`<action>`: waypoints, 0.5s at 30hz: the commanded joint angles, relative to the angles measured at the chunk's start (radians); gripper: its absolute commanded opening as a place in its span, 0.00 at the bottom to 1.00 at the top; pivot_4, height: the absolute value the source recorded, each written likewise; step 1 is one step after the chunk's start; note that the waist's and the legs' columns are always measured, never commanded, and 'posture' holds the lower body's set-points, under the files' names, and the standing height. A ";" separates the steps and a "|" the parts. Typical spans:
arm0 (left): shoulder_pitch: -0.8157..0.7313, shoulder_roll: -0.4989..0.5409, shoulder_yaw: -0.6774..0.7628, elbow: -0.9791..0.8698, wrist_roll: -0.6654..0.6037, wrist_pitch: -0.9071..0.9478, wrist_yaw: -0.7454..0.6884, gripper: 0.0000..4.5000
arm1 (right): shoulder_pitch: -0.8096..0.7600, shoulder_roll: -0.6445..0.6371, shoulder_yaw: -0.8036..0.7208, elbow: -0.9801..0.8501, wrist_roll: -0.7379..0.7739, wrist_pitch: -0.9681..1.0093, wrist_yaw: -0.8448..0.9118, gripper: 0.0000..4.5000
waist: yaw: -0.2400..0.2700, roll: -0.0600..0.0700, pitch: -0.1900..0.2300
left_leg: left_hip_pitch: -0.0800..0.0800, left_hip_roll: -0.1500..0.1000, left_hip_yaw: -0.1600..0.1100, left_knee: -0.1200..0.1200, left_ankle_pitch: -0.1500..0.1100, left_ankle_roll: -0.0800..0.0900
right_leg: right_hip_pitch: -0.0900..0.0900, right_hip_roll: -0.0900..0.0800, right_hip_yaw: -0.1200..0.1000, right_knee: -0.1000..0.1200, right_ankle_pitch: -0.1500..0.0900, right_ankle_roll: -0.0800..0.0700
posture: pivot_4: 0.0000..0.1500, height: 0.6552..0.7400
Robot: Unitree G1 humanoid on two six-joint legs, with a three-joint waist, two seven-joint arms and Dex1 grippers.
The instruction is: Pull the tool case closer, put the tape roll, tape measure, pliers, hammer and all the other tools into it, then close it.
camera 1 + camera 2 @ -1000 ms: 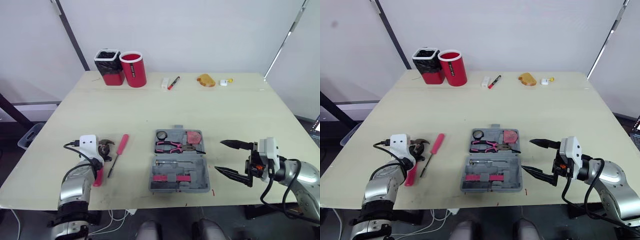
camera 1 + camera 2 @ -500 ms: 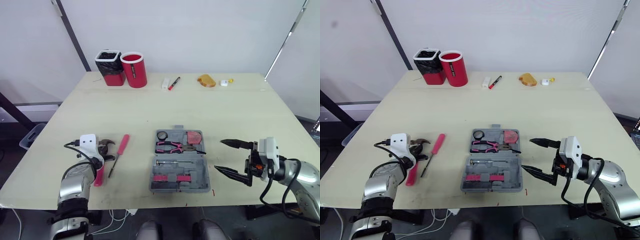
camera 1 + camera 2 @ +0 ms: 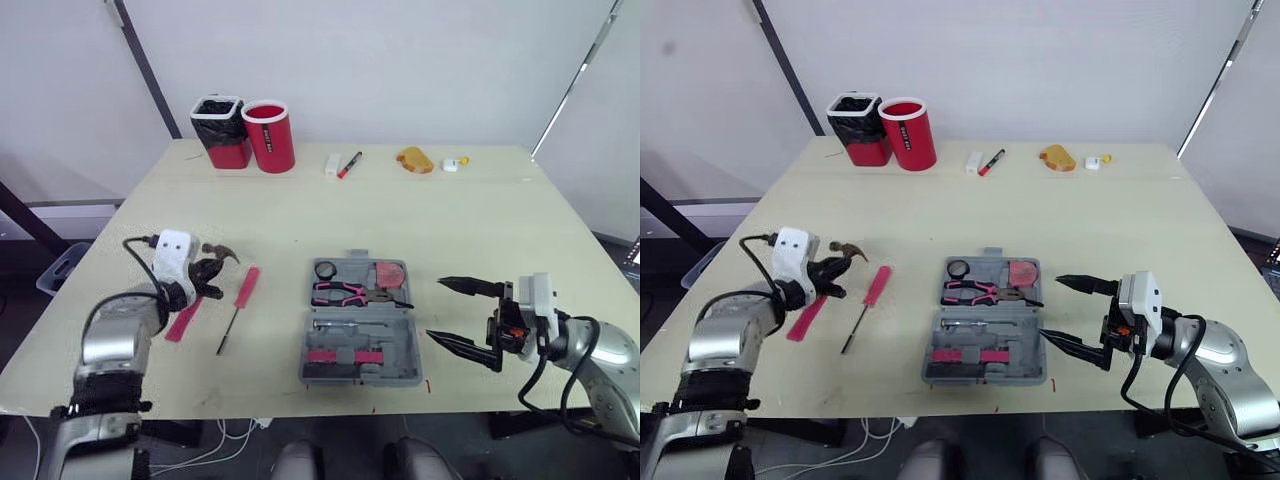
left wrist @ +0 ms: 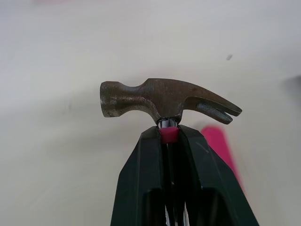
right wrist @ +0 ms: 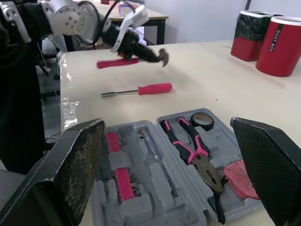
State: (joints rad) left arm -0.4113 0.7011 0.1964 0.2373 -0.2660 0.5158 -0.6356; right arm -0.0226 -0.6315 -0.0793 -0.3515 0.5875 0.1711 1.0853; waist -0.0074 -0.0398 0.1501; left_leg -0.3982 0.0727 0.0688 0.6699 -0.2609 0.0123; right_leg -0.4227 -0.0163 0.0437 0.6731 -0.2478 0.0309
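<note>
Now, your left gripper (image 4: pixel 168 135) clamps the hammer (image 4: pixel 155 96) just under its head, off the table (image 3: pixel 450 220). Carry it toward 3 o'clock over the screwdriver (image 3: pixel 238 305) and lay it flat in the open tool case (image 3: pixel 400 340). Your right gripper (image 3: pixel 436 309) sits spread wide at the case's 3 o'clock. Red bins (image 3: pixel 268 135) stand at 12 o'clock before white walls.

Bright, even light falls from above across the pale beige tabletop (image 3: pixel 420 215), without hard glare. Shadows are soft and faint. In the left gripper (image 4: pixel 168 136), the pink-handled hammer (image 4: pixel 164 101) with a worn steel head is lit along its top and darker underneath.
</note>
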 commanded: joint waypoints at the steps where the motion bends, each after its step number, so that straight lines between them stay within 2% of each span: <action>1: -0.092 0.052 -0.082 -0.048 -0.016 -0.038 -0.188 0.00 | 0.001 -0.011 -0.034 -0.024 0.036 -0.005 0.017 1.00 | 0.003 0.000 0.000 | 0.000 0.000 0.000 0.000 0.000 0.000 | 0.000 0.000 0.000 0.000 0.000 0.000 | 1.00 1.00; 5: -0.171 0.052 -0.171 -0.059 -0.011 -0.073 -0.324 0.00 | 0.011 -0.018 -0.047 -0.019 0.042 -0.006 0.024 1.00 | 0.001 0.000 0.000 | 0.000 0.000 0.001 0.000 0.000 0.000 | 0.000 0.000 0.001 -0.001 0.000 0.000 | 1.00 1.00; 8: -0.237 0.027 -0.232 -0.057 0.006 -0.092 -0.371 0.00 | 0.026 -0.023 -0.059 -0.011 0.036 -0.014 0.028 1.00 | 0.002 0.000 0.001 | -0.001 0.000 0.000 0.000 0.000 0.000 | 0.000 0.001 0.000 -0.001 0.000 0.000 | 1.00 1.00; 15: -0.321 -0.070 -0.392 -0.122 0.006 -0.065 -0.500 0.00 | 0.064 -0.029 -0.099 -0.017 0.031 -0.022 0.016 1.00 | 0.002 0.001 0.001 | -0.001 0.000 0.000 0.000 0.000 0.000 | 0.000 0.001 0.001 -0.001 0.000 0.000 | 1.00 1.00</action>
State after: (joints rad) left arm -0.7102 0.6312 -0.1839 0.1644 -0.2510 0.4539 -1.1086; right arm 0.0384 -0.6490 -0.1411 -0.3443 0.6059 0.1683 1.1022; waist -0.0052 -0.0391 0.1512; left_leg -0.3992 0.0724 0.0689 0.6701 -0.2609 0.0125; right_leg -0.4226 -0.0154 0.0446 0.6720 -0.2480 0.0313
